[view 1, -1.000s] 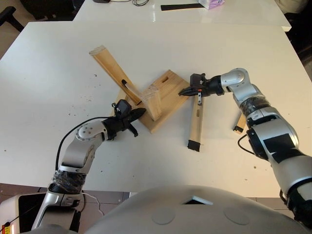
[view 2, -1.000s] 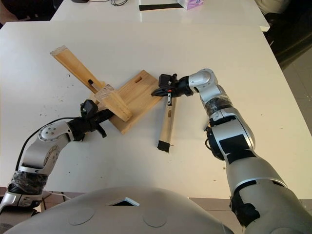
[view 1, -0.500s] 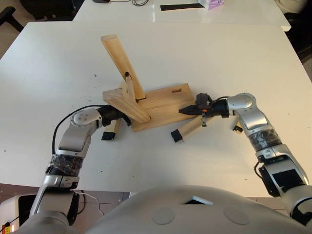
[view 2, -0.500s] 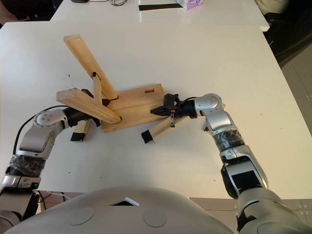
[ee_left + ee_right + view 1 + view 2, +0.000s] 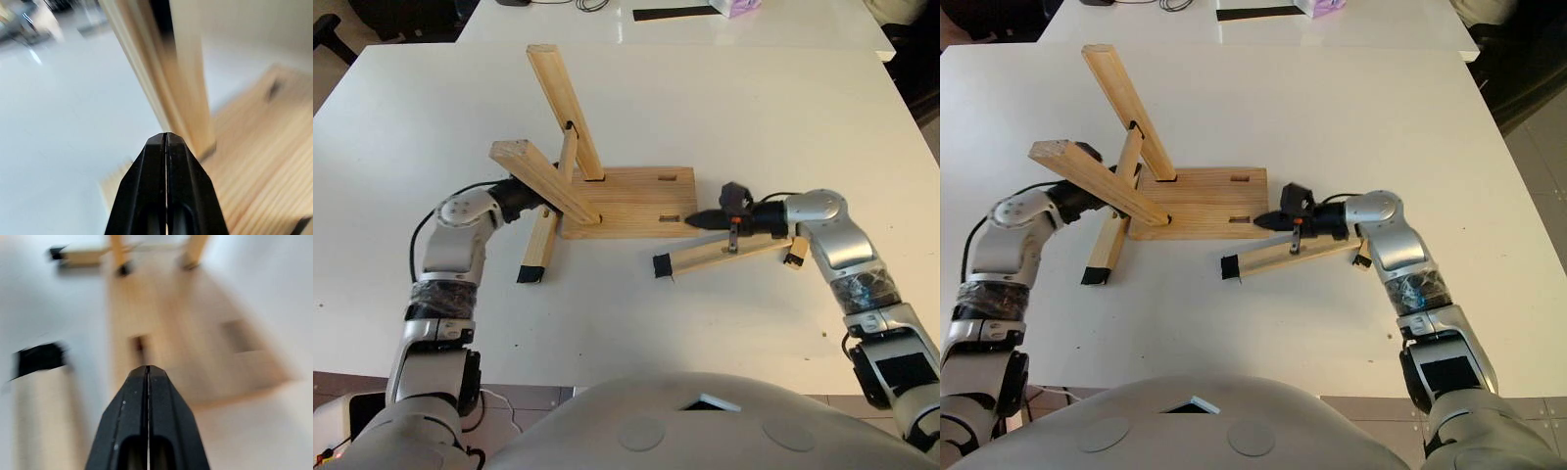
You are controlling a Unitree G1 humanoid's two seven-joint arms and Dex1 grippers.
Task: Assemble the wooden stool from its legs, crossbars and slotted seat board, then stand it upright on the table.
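The slotted seat board lies flat mid-table. Two legs stand in its left slots: one upright leg and one slanting leg, joined by a crossbar. My left gripper is shut and empty, pressed under the slanting leg. My right gripper is shut and empty, its tip at the board's right edge. One loose leg lies just below that gripper. Another loose leg lies left of the board.
A short wooden piece lies partly hidden behind my right forearm. A second table at the back carries a black strip and a pink pack. Bare white tabletop spreads to the right and far side.
The board with its two legs has swung round and now lies square to the table's front edge. Both grippers followed it. The loose leg by the right gripper turned nearly level.
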